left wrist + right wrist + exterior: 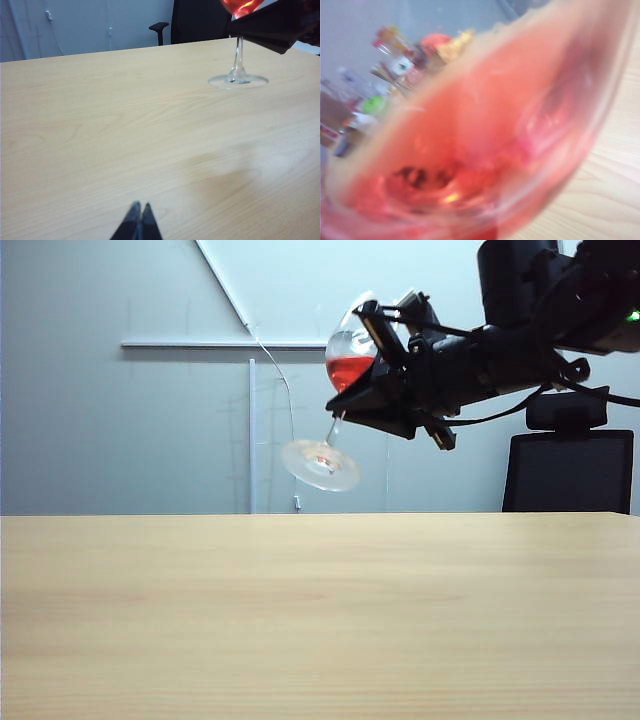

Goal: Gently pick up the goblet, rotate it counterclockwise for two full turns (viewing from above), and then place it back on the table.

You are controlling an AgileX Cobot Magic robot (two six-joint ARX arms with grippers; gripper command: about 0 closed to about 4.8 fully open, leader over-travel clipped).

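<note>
Up in the upper right of the exterior view we've got our right arm reaching in from the edge, stretched leftward and tipped slightly down, and the right gripper (372, 358) is clamped on the goblet (345, 365) at the top of the stem, just under the bowl. We're holding the glass well clear of the table (320, 620), and it's tilted: the bowl with its red liquid sits against the fingers (378, 325) up top, while the thin stem slants down and to the left, ending in the round foot just left of centre, hanging in the air. In the right wrist view the goblet (470, 150) fills nearly the whole frame, a pink-red blur pressed right up to the lens, with a strip of table (615, 175) at the lower right. Over on our left wrist view, the left gripper (139, 222) sits at the bottom edge with its tips pressed together, holding nothing, low over the table (125, 125). The goblet (239, 60) shows in the upper right there, well away from it, its stem and foot below the dark right gripper (275, 27).
</note>
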